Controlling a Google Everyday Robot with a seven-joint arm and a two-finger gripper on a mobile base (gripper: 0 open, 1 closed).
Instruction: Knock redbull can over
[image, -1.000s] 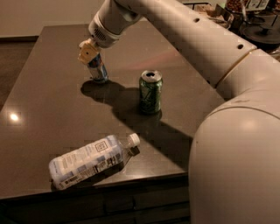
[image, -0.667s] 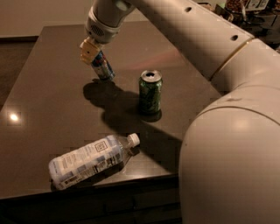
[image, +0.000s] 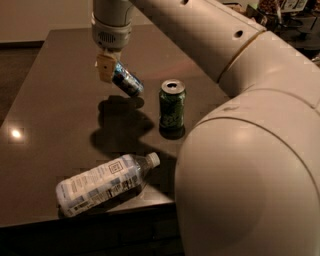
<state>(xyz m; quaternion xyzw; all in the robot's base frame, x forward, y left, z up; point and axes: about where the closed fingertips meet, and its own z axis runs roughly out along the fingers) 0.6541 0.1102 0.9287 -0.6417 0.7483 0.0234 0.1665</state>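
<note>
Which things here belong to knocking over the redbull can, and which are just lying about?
In the job: redbull can, tilted steeply; gripper, at its upper end.
Lying about: green can, upright; plastic bottle, on its side.

Dim (hard shadow (image: 120, 122) beneath the jaws)

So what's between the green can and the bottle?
Only bare, shadowed table between the green can and bottle, in the camera view. The tool is at the tilted redbull can.
</note>
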